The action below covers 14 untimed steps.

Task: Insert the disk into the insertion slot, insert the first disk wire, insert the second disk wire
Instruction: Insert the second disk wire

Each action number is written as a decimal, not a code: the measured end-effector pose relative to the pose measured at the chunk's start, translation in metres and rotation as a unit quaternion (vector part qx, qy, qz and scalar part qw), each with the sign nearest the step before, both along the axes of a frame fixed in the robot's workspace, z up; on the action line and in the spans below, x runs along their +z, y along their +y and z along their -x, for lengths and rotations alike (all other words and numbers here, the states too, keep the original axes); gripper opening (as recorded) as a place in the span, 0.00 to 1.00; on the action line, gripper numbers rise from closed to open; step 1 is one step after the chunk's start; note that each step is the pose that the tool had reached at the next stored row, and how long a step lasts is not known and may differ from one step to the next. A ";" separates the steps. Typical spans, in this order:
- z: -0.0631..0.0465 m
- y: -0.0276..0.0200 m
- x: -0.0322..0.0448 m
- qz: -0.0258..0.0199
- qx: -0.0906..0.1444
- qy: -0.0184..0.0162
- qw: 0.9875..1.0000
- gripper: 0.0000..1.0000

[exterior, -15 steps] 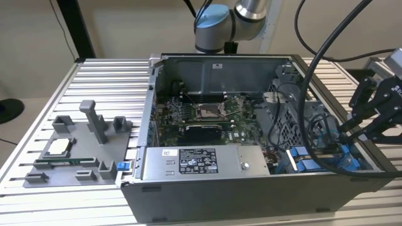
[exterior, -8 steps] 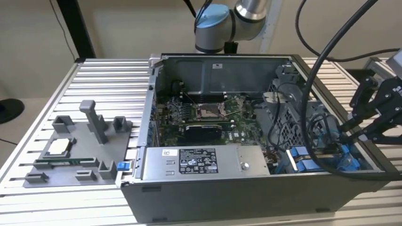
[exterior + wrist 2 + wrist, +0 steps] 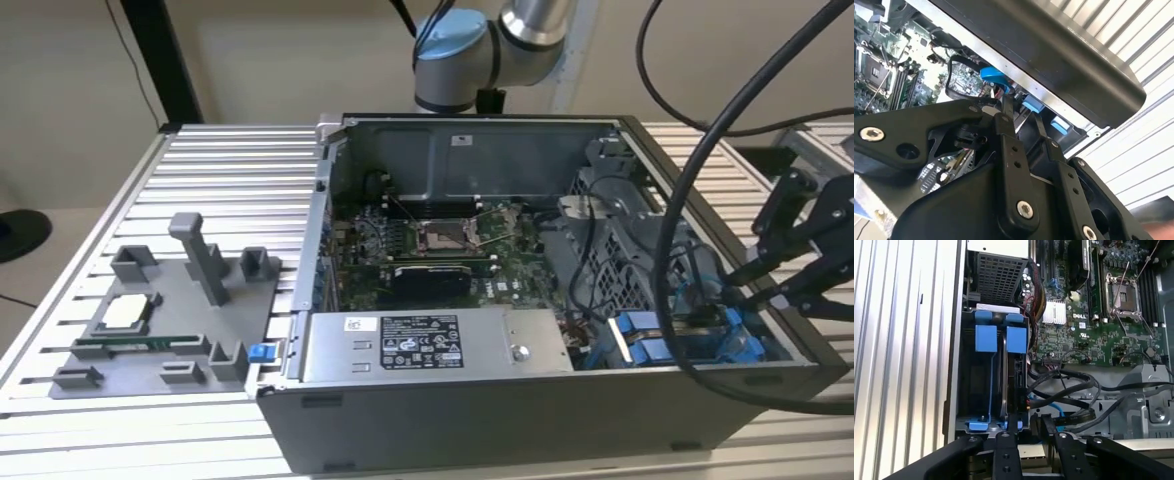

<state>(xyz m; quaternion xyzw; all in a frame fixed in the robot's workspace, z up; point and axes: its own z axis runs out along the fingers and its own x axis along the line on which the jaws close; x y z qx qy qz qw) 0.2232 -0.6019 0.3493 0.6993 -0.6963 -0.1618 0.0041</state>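
- Standing at the top centre of the exterior view, the arm shows its grey and blue joints behind the open computer case, which sits on the ribbed worktop.
- The gripper hangs at the right edge of that frame. Its black linkage slants down and left toward the case's lower right corner.
- The insertion slot, a grey sheet-metal bay, lies against the case's side wall in the left half of the first wrist view.
- The disk sits inside that slot, seen edge-on: a dark side with bright blue carrier tabs at its upper end.
- The fingers are spread with a narrow gap, their tips right at the lower end of the disk. Whether they touch it I cannot tell.
- A thin blue wire curves just beside the slot, low in the centre of the frame.
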 end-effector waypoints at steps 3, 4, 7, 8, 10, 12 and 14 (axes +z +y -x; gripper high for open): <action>0.000 -0.0003 -0.0009 -0.017 0.000 0.000 1.000 1.00; 0.000 -0.0006 -0.0014 -0.020 0.000 0.000 1.000 1.00; 0.000 -0.0067 -0.0019 -0.025 0.000 0.000 1.000 1.00; 0.000 -0.0092 -0.0019 -0.026 0.000 0.000 1.000 1.00; 0.000 -0.0104 -0.0031 -0.028 0.000 0.000 1.000 1.00; 0.000 -0.0105 -0.0050 -0.033 0.000 -0.001 0.999 1.00; 0.000 -0.0105 -0.0071 -0.039 0.000 -0.001 0.999 1.00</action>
